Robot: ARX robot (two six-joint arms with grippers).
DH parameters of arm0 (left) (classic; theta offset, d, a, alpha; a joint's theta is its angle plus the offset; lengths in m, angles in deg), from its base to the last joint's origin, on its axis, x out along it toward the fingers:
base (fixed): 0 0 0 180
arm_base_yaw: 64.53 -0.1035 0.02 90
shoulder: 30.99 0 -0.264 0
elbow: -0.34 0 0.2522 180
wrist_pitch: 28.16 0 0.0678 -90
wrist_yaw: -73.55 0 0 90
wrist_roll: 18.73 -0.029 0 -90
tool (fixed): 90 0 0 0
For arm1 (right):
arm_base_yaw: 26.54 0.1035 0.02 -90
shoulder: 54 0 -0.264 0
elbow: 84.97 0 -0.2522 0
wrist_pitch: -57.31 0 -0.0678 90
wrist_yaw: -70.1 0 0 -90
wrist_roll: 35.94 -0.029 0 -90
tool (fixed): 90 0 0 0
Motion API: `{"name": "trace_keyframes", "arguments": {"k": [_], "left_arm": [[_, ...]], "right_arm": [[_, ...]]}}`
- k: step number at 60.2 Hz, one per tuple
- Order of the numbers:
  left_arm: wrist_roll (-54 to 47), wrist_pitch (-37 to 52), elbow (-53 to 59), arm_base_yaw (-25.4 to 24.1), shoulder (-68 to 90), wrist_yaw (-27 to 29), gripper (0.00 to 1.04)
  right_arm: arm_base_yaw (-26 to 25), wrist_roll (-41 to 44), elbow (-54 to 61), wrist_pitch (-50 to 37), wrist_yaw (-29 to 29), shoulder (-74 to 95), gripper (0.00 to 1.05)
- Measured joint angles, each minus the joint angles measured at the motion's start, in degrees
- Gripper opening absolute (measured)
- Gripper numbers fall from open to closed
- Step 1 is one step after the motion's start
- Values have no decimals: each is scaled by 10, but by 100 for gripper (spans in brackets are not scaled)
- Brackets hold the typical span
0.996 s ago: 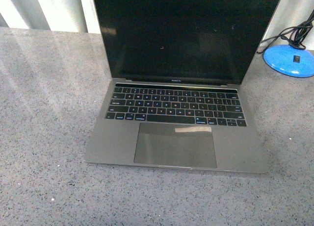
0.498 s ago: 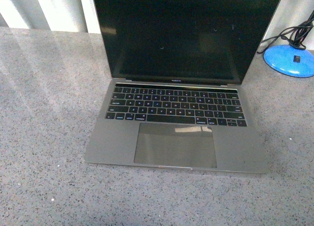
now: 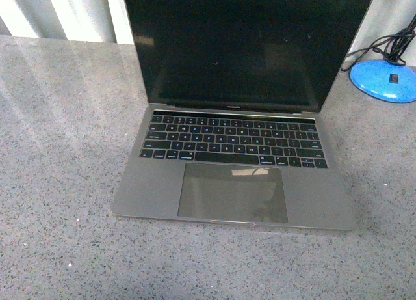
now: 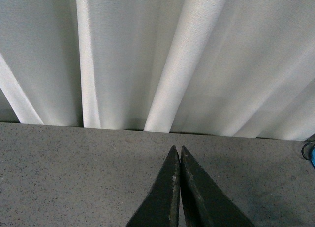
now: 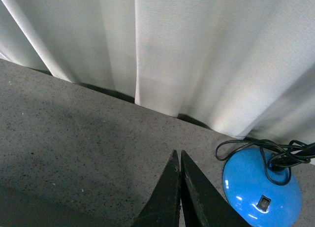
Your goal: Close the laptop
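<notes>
The laptop (image 3: 234, 183) stands open in the middle of the grey speckled table in the front view, space-grey with a black keyboard (image 3: 233, 140), large trackpad (image 3: 233, 193) and a dark screen (image 3: 247, 46) tilted up towards the back. Neither arm shows in the front view. My left gripper (image 4: 177, 149) is shut and empty, its black fingers pointing over bare table towards a white curtain. My right gripper (image 5: 177, 153) is shut and empty, above the table next to a blue lamp base (image 5: 261, 192). The back of the laptop's lid shows at the bottom left of the right wrist view.
A blue lamp base (image 3: 383, 79) with a black cable (image 3: 390, 46) sits at the table's back right, close to the laptop's screen edge. A white curtain (image 3: 58, 13) hangs behind the table. The table (image 3: 58, 150) is grey speckled stone.
The bright reflection on the trackpad has faded and shifted. The laptop itself has not moved.
</notes>
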Motion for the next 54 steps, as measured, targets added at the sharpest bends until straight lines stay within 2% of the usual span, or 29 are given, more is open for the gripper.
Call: {"name": "trace_keyframes", "arguments": {"k": [21, 32, 54], "left_arm": [[18, -21, -29, 23, 26, 8, 4], [66, -35, -29, 33, 34, -5, 4], [90, -42, -29, 42, 34, -11, 4]], "right_arm": [[2, -29, 4, -19, -21, 6, 1], [-8, -38, 20, -26, -31, 10, 1], [-6, -38, 23, -27, -40, 18, 1]]}}
